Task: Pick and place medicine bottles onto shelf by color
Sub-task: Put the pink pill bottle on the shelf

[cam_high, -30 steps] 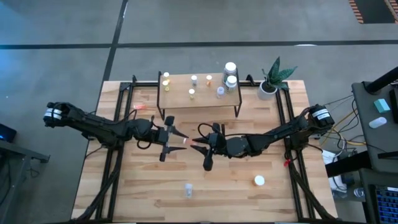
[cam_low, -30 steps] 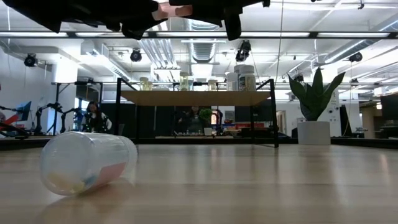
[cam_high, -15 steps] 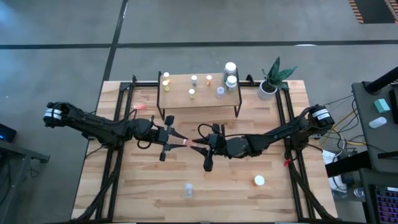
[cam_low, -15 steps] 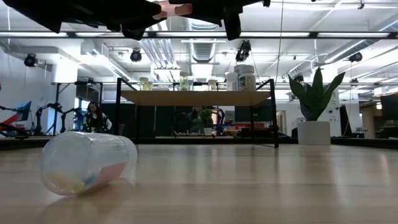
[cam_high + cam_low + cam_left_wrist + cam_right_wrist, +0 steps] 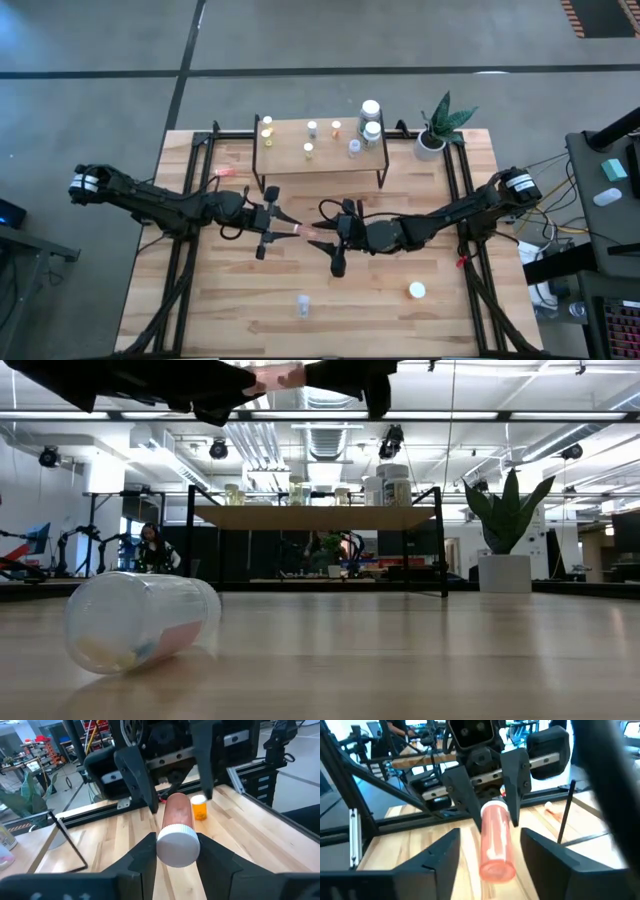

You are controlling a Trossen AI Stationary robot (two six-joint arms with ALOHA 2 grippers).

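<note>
A pinkish-orange medicine bottle [image 5: 312, 232] with a white cap [image 5: 178, 845] hangs level above the table's middle, between my two grippers. My left gripper [image 5: 292, 229] is shut on its cap end. My right gripper [image 5: 328, 236] faces it from the table's right. It is open, with a finger on either side of the bottle's bottom end [image 5: 496, 865] and a gap on both sides. The shelf [image 5: 285, 150] stands at the far edge on thin black legs, with several small bottles on it. My left gripper pinches the bottle just behind its white cap [image 5: 176, 822] between its two fingers [image 5: 144, 856]. The fingers come level from the table's left and lie along the bottle. The bottle sticks out level toward my right gripper, lifted clear of the table.
A clear bottle [image 5: 302, 305] lies on its side near the front edge, large in the low view [image 5: 140, 622]. A white-capped bottle [image 5: 417, 291] stands at the front right. A potted plant [image 5: 440, 125] stands beside the shelf's right end.
My left gripper has shut on the cap end of the bottle that my right gripper held out. My right gripper's fingers have then parted and let go of the bottom end. Both arms and the bottle have stayed in place.
</note>
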